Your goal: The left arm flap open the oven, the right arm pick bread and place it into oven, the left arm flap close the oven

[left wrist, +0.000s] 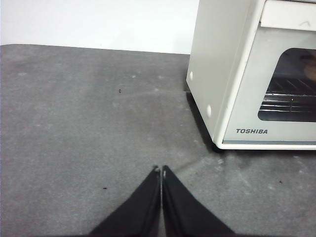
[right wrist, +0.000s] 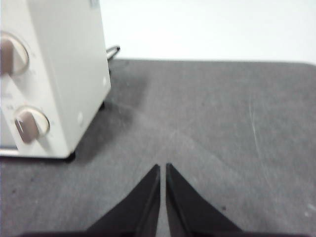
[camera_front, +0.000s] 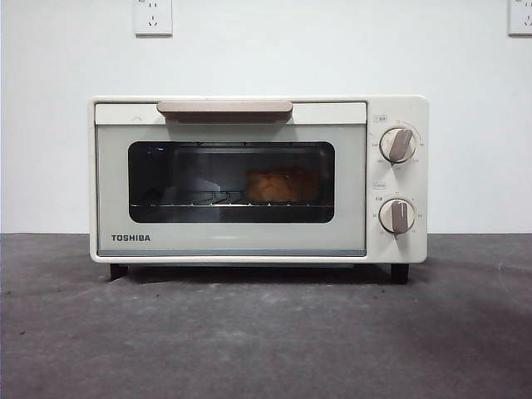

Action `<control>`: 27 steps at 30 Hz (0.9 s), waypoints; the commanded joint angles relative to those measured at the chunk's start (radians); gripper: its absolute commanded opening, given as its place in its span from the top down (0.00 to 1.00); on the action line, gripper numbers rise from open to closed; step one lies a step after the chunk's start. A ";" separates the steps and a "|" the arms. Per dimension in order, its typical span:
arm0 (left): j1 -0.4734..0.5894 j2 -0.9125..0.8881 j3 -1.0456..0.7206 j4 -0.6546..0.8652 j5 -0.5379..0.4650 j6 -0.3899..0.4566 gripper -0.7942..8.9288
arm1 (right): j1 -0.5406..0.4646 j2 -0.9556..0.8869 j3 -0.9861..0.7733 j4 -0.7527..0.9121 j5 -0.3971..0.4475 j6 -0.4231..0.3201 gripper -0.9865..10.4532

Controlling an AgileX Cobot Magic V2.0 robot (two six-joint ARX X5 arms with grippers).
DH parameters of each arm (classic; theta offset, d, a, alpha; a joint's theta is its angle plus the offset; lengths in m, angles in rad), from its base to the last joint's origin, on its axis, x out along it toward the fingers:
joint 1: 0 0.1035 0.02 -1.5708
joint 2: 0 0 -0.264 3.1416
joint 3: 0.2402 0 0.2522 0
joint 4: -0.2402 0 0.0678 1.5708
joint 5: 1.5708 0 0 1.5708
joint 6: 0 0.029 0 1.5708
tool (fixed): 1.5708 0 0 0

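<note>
The cream-white TOSHIBA oven [camera_front: 258, 241] stands in the middle of the table with its glass door closed and the beige bar handle [camera_front: 224, 108] up at the top. The golden bread [camera_front: 278, 186] lies on the wire rack inside, behind the window, right of its middle. My left gripper [left wrist: 161, 170] is shut and empty, over bare table to the left of the oven [left wrist: 222, 74]. My right gripper [right wrist: 163, 168] is shut and empty, over bare table to the right of the oven [right wrist: 64, 74]. Neither arm shows in the front view.
The oven's two knobs [camera_front: 398, 145] are on its right panel. The dark grey table [camera_front: 266, 332] lies in front of the oven, a white wall with two sockets [camera_front: 153, 17] behind. A cable [right wrist: 112, 51] runs behind the oven's right side.
</note>
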 commanded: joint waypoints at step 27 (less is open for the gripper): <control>0.000 -0.001 -0.020 -0.007 0.000 -0.003 0.91 | 0.000 -0.003 -0.006 0.037 0.000 -0.008 0.90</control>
